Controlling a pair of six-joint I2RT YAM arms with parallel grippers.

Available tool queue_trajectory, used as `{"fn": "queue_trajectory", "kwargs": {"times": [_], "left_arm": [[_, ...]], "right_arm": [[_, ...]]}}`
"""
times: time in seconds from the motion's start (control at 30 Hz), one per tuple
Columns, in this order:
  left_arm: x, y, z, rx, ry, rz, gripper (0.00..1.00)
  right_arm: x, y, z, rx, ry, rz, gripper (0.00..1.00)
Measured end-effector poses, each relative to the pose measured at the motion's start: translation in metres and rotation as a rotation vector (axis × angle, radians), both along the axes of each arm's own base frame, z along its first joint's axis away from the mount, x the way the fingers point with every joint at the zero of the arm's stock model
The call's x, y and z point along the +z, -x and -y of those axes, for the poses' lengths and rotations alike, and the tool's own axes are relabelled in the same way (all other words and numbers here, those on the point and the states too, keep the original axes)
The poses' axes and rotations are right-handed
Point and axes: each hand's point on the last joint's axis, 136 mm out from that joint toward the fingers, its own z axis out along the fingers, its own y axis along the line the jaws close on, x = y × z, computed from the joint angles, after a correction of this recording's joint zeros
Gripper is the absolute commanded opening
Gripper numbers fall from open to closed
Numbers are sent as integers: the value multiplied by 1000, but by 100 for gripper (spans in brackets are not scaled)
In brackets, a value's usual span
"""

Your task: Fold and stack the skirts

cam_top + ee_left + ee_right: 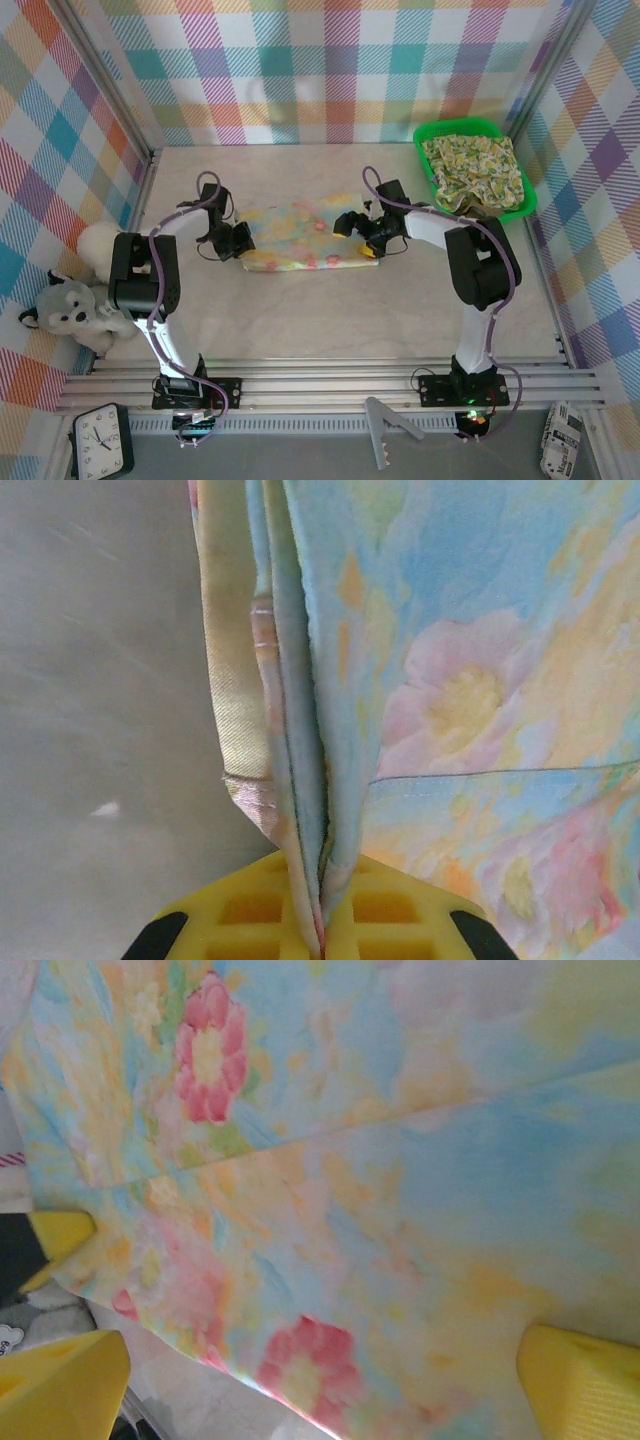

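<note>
Yellow-green floral skirt [472, 172] filled the green plastic tray [455, 125]; pale floral skirt [300, 240] lay on the beige table [320, 320] amid plaid walls [300, 60], left gripper [322, 920] pinching it, right gripper [360, 238] spread.

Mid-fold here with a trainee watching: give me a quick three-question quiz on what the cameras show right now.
1. True or false: the left tool is shut on a fold of the pale floral skirt.
2. Where does the yellow-green floral skirt lie? A) in the green tray; B) draped over the right arm; C) held in the left tool.
3. Fill in: the right tool has its fingers ___ (open or shut), with floral cloth between them.

Key: 1 true; 2 A; 3 open.
</note>
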Motion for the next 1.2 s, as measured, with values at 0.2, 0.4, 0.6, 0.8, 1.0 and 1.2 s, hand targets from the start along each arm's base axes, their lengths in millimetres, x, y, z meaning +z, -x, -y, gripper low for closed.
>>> {"fn": "queue_trajectory", "kwargs": {"times": [0.2, 0.4, 0.6, 0.8, 1.0, 1.2], "left_arm": [[38, -6, -14, -43, -210, 41, 0], [60, -2, -2, -133, -375, 33, 0], [70, -10, 12, -208, -532, 10, 0], [84, -19, 46, -281, -543, 21, 0], [91, -28, 113, -354, -410, 73, 0], [55, -32, 174, -409, -302, 25, 0]], "right_arm": [[2, 0, 2, -28, 0, -4, 52], [-3, 5, -9, -5, -47, -34, 17], [-23, 19, -23, 39, -39, -80, 0], [-38, 29, -30, 54, -32, -110, 0], [-39, 28, -33, 33, -55, -107, 0], [-39, 27, -33, 18, -64, -107, 0]]}}
